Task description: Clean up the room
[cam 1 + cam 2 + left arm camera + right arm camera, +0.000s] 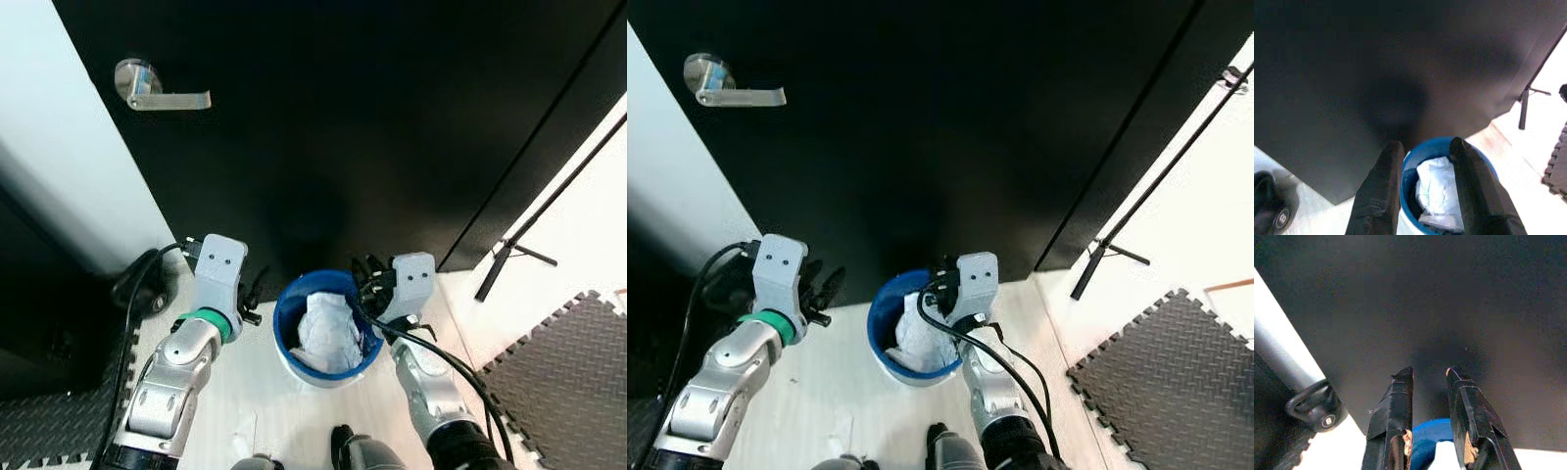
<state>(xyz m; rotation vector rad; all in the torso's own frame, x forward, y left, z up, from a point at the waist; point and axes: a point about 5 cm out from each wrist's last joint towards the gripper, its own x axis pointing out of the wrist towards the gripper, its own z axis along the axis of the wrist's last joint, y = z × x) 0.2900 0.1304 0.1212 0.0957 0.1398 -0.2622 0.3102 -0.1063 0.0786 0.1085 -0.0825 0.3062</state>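
A blue bin [291, 311] stands on the white floor right in front of a black door [343, 127]. Crumpled white rubbish [329, 331] lies inside it. My left gripper [253, 296] hovers just left of the bin's rim, and in the left wrist view its fingers [1382, 176] are open with nothing between them. My right gripper [368, 276] sits over the bin's right rim. It is open too, its fingers [1396, 401] framing the door and the blue bin rim [1432, 433] with nothing held.
The door's silver lever handle [147, 90] is high on the left. A black kettlebell [1317, 409] and a cable [125, 343] lie at the left. A black stand leg [509, 257] and grey foam mat [578, 377] are at the right.
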